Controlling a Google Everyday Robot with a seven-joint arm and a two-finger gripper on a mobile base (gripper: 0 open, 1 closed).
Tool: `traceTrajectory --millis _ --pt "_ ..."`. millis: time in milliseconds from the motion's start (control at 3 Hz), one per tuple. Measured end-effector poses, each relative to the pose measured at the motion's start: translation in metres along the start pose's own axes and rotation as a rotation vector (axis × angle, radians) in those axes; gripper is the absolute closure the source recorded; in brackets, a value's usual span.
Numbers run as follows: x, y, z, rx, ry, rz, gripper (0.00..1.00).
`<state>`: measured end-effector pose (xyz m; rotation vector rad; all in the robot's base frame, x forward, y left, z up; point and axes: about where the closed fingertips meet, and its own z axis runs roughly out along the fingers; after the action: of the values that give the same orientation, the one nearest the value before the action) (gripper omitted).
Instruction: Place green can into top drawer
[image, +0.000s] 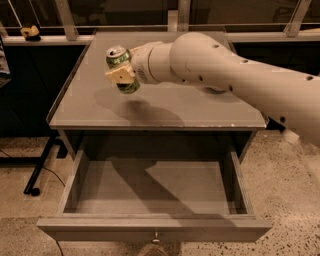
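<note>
The green can (120, 66), light green with dark print and a silver top, is held in my gripper (121, 75) above the left part of the tabletop (165, 107), tilted slightly. The gripper is shut on the can's side; one beige finger pad (117, 75) shows across its front. My large white arm reaches in from the right. The top drawer (155, 227) is pulled fully open below the tabletop, its inside bare, with a small metal knob (156, 239) on its front. The can is behind the drawer opening, over the table.
The arm hides the right rear of the tabletop. A black stand leg (40, 170) lies on the floor to the left. A small yellow object (31, 32) sits on the ledge at the back left. Speckled floor surrounds the table.
</note>
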<state>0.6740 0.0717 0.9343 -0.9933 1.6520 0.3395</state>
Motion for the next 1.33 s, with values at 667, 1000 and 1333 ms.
traceTrajectory --millis 667,1000,1333 --pt "-0.010 0.020 -0.041 0.148 -0.016 0.023 1.00" --pt "0.006 0.032 -0.099 0.234 -0.026 0.054 1.00" --pt "0.027 0.071 -0.125 0.242 -0.007 0.084 1.00"
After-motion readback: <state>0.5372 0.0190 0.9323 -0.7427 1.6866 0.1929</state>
